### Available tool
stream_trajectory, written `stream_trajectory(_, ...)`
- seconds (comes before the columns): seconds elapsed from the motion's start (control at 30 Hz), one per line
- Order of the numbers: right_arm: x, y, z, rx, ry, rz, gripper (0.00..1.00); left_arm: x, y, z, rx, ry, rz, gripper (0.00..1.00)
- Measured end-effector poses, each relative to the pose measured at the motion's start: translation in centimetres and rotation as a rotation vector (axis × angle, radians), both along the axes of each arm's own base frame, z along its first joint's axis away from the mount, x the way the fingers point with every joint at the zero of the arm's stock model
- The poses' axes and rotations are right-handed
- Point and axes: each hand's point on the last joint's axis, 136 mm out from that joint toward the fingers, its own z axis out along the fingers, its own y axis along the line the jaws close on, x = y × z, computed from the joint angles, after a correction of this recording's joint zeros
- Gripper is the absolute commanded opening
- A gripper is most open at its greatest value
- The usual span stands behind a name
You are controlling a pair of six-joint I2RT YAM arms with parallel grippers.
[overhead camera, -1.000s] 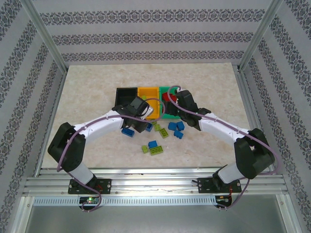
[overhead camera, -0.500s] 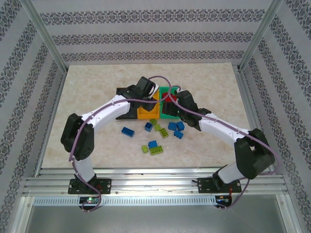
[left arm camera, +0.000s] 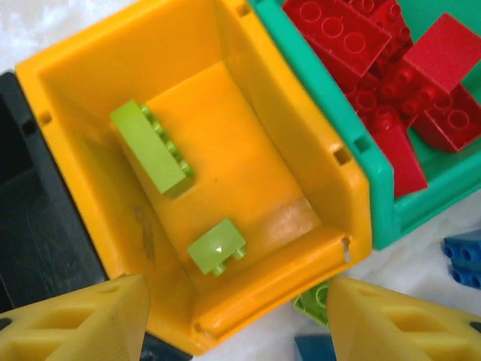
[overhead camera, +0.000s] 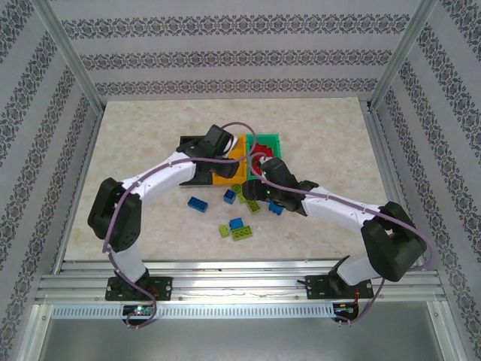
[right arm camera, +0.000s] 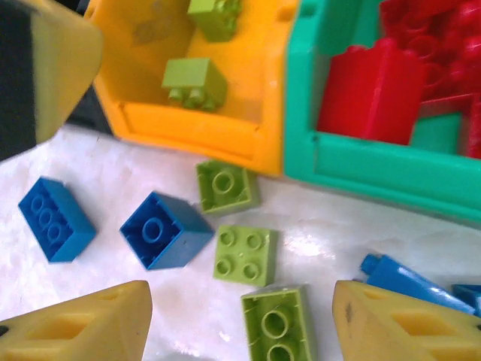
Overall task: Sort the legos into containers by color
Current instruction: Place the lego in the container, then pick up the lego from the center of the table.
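1. Legos (overhead camera: pixel 242 235) lie divided: two lime bricks (left arm camera: pixel 150 147) in the orange-yellow bin (left arm camera: pixel 316 173), red bricks (left arm camera: pixel 346 37) heaped in the green bin (left arm camera: pixel 379 210), blue and lime ones loose on the table (overhead camera: pixel 150 135) just before the bins.
2. Left gripper (left arm camera: pixel 237 308) hangs over the orange-yellow bin's near rim, fingers spread, empty.
3. Right gripper (right arm camera: pixel 240 316) hovers over the loose bricks, fingers parted, gripping nothing.
4. Black bin (left arm camera: pixel 45 226) sits against the orange-yellow bin; bare tabletop opens left, right and beyond.

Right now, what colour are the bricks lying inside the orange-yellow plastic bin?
Lime green, both bricks; clearest in the left wrist view.
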Motion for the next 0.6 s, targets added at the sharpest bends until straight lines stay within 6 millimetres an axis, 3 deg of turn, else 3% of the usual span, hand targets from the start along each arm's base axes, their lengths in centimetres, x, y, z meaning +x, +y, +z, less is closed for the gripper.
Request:
stream_trajectory(0.33,-3.7,0.8,-4.4,-0.179,0.095,0.114,0.64,-3.6,2.0,-1.5,-0.146,0.047,0.063,0.63)
stream_trajectory(0.47,-4.0,0.5,-5.7,-0.259,0.119,0.123,0.64,-5.2,2.1,-2.2,-0.194,0.069,0.066,0.63)
stream_trajectory(0.6,-3.1,0.2,-6.2,-0.349,0.123,0.113,0.64,-5.4,1.5,-2.1,-0.244,0.076,0.061,0.63)
